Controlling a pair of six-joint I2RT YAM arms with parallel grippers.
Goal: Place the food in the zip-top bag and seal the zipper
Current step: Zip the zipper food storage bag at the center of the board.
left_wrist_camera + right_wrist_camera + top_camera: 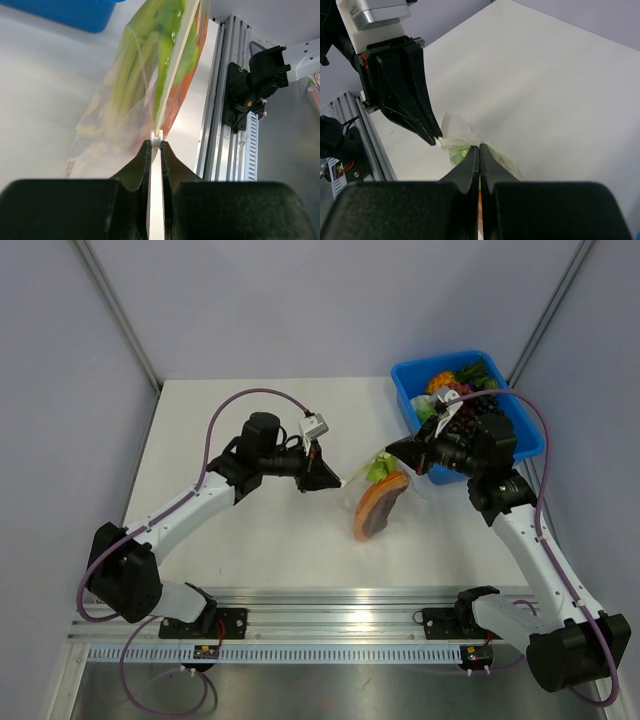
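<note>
White tabletop [250, 530] lies below both of your pincers. Just behind your right pincer [390, 447] sits the blue bin [405, 390], with dark grapes [480, 410] and other produce heaped inside it.

Between the two sets of tips you have the zip-top bag [385, 490]. Its upper edge is raised to tip height, and the rest trails down toward the near side of the table. Both pieces of food are already inside it. The orange and dark red piece [378, 510] fills the lower part, below and nearer than either pincer. The leek [145, 65] lies along the upper part, its green leaves close to your right pincer.

Look at the left wrist view and you see the zipper [172, 75] as a pale strip leading away from the left tips. The jaws there are pressed together, pinching the end of that strip.

Your right pincer [480, 147] is also pressed tight, with crinkled plastic and green leaf bunched at its tips; it looks to be nipping the bag's edge. The left pincer's tips sit just beside it.
</note>
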